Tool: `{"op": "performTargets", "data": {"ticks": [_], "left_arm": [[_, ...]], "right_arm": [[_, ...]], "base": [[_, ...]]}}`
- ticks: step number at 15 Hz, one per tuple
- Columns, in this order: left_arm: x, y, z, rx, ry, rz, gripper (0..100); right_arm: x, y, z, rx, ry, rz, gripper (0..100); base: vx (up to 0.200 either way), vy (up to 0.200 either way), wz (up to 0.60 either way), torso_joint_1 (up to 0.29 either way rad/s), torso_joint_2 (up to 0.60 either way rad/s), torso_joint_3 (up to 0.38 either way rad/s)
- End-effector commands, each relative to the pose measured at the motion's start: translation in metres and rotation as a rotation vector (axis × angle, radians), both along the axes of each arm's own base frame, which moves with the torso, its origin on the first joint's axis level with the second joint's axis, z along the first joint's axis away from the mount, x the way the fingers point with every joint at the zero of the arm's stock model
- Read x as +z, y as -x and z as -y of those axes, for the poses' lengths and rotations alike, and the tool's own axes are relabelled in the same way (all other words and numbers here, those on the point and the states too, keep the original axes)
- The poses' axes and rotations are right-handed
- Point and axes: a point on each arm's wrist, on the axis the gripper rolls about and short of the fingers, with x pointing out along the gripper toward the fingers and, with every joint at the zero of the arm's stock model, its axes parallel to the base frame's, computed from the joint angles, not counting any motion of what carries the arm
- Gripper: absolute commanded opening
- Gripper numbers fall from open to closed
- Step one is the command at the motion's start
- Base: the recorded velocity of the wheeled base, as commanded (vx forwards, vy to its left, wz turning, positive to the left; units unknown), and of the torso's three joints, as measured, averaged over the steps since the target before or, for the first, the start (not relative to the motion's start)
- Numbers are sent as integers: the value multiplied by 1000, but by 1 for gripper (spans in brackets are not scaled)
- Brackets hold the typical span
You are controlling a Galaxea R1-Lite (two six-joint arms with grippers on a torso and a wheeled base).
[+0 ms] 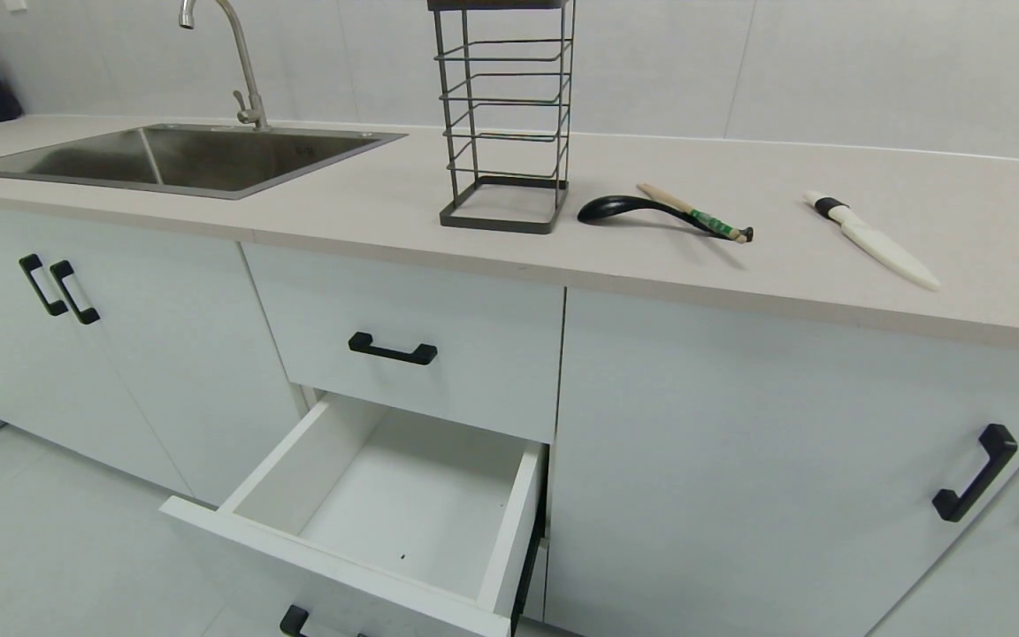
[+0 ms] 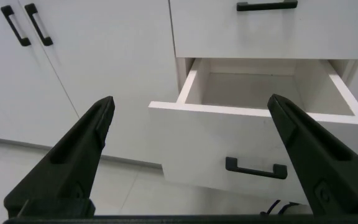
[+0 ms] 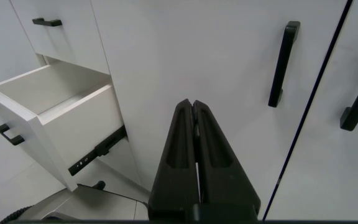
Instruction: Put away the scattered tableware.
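Black ladle [image 1: 629,209], wooden utensil [image 1: 691,212] and white knife [image 1: 874,241] are lying on the countertop [image 1: 368,208] at upper right, the open drawer [image 1: 403,495] is gaping at lower centre, and the spread left gripper [image 2: 191,102] and clenched, empty right gripper [image 3: 194,104], facing cabinet fronts, are probably best grasping each handle squarely.
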Motion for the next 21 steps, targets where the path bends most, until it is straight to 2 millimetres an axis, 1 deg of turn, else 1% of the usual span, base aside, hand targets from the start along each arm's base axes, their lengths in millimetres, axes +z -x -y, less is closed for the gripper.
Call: {"op": "performTargets", "data": {"ticks": [1, 2, 4, 5, 9, 12, 16, 21], "left_arm": [[0, 0, 0, 2, 3, 0, 100], [0, 0, 0, 10, 8, 0, 100], [-1, 0, -2, 61, 76, -8, 100], [-4, 0, -2, 102, 163, -38, 100], [-4, 0, -2, 77, 115, -46, 100], [-5, 0, -2, 79, 146, -49, 100], [-6, 0, -1, 60, 96, -59, 100], [-6, 0, -1, 32, 104, -60, 100]], "right_arm": [[0, 0, 0, 0, 0, -1, 0], [0, 0, 0, 0, 0, -1, 0], [0, 0, 0, 0, 0, -1, 0], [0, 0, 0, 0, 0, -1, 0], [0, 0, 0, 0, 0, -1, 0], [0, 0, 0, 7, 16, 4, 0], [0, 0, 0, 0, 7, 1, 0], [0, 0, 0, 0, 10, 3, 0]], "base": [[0, 0, 0, 0, 0, 0], [0, 0, 0, 0, 0, 0], [0, 0, 0, 0, 0, 0], [0, 0, 0, 0, 0, 0], [0, 0, 0, 0, 0, 0], [0, 0, 0, 0, 0, 0], [0, 0, 0, 0, 0, 0], [0, 0, 0, 0, 0, 0]]}}
